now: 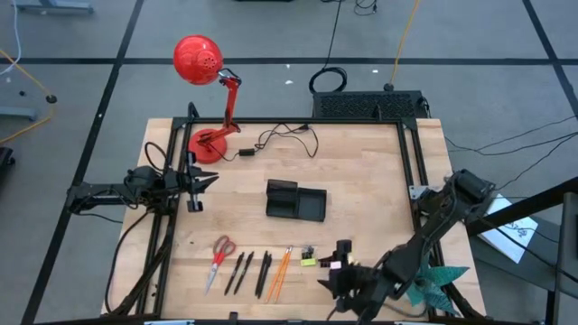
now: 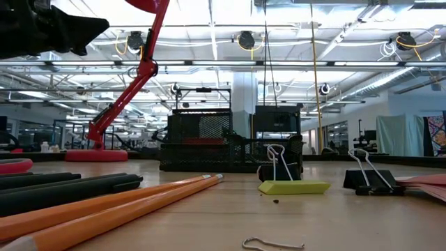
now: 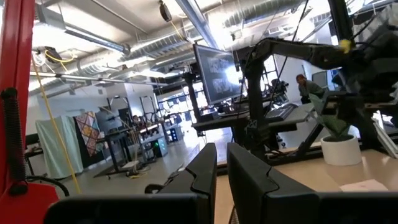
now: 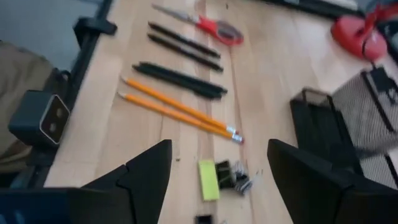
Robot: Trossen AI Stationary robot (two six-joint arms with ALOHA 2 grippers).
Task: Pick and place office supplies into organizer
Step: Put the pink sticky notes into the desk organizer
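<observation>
On the table's near part the red-handled scissors (image 1: 219, 257), black pens (image 1: 251, 273) and orange pencils (image 1: 280, 269) lie side by side. The yellow-green piece (image 1: 309, 262) and small black binder clips (image 4: 233, 177) lie to their right. My right gripper (image 1: 339, 268) hovers open just right of them, and in its wrist view its fingers (image 4: 149, 171) stand wide apart above the piece (image 4: 208, 180). The black organizer (image 1: 295, 200) stands at mid-table. My left gripper (image 1: 200, 181) waits shut by the left edge, its fingers (image 3: 205, 171) close together.
A red desk lamp (image 1: 200, 61) stands with its base (image 1: 208, 144) at the far left, its cable (image 1: 280, 140) trailing right. A teal paper plant (image 1: 438, 282) sits at the near right corner. The low view shows a pale pink flat pad (image 2: 425, 183) beside a binder clip (image 2: 369, 181).
</observation>
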